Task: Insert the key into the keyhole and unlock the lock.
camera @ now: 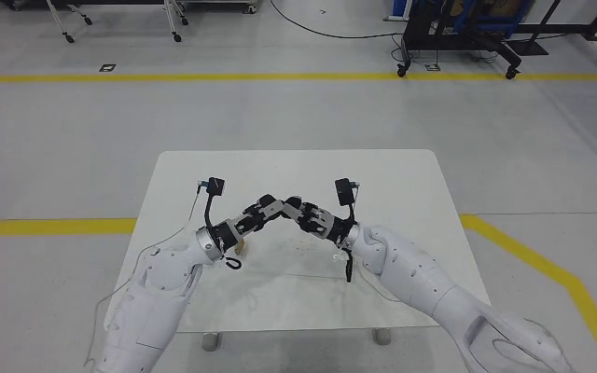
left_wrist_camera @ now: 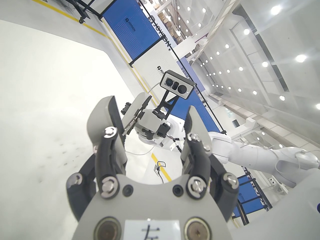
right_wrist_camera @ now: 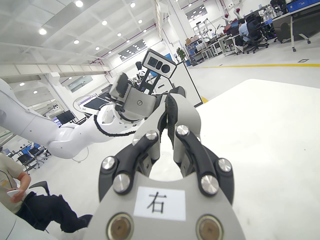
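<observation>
One table (camera: 401, 186) under left hand (camera: 268, 202), right hand (camera: 294, 205)

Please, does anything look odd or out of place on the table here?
Only small things. Dark specks mark the white table near the arms. A small tan object shows beneath the left arm; what it is cannot be told. The left tool is open and empty.

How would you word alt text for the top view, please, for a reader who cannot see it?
The robot's left gripper and right gripper are held nearly tip to tip above the middle of a white table. A small tan object sits by the left wrist.
</observation>
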